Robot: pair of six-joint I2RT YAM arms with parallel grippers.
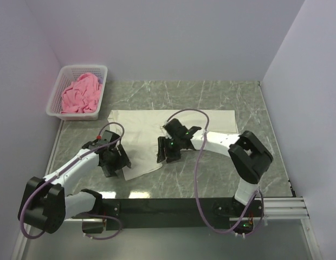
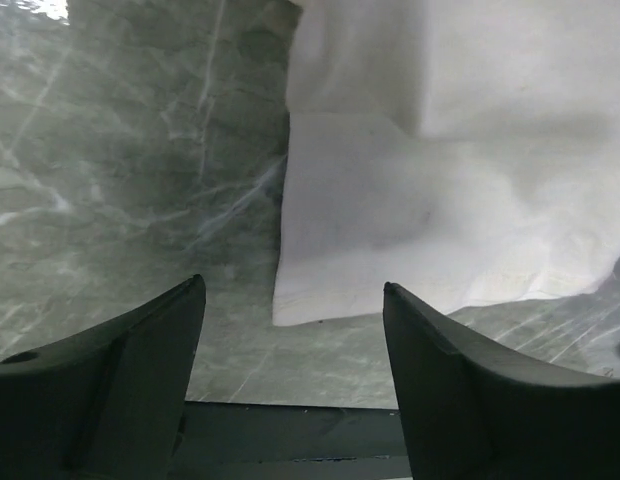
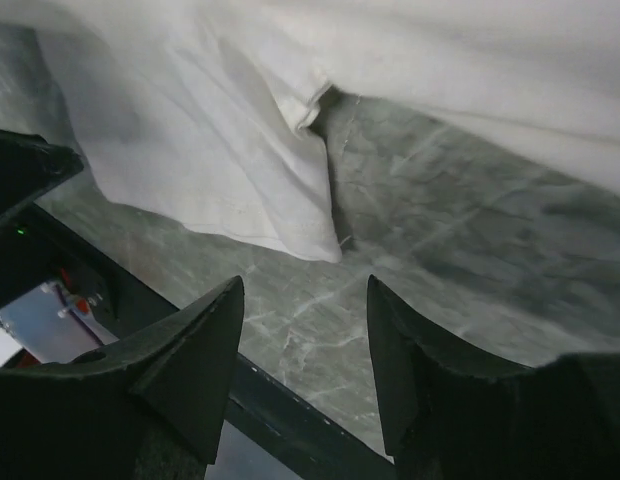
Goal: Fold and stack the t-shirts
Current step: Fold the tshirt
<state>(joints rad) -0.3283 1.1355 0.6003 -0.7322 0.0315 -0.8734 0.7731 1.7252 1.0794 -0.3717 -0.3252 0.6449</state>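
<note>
Basket (image 1: pixel 84 67) holds pink shirt (image 1: pixel 80 95) | cream shirt (image 1: pixel 211 120) flat, apparently unheld | both jaws spread

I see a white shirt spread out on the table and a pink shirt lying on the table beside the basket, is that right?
Not quite. The pink shirt is bunched up inside the basket, not lying on the table beside it, as the top external view shows. The white shirt is indeed spread out on the table.
</note>
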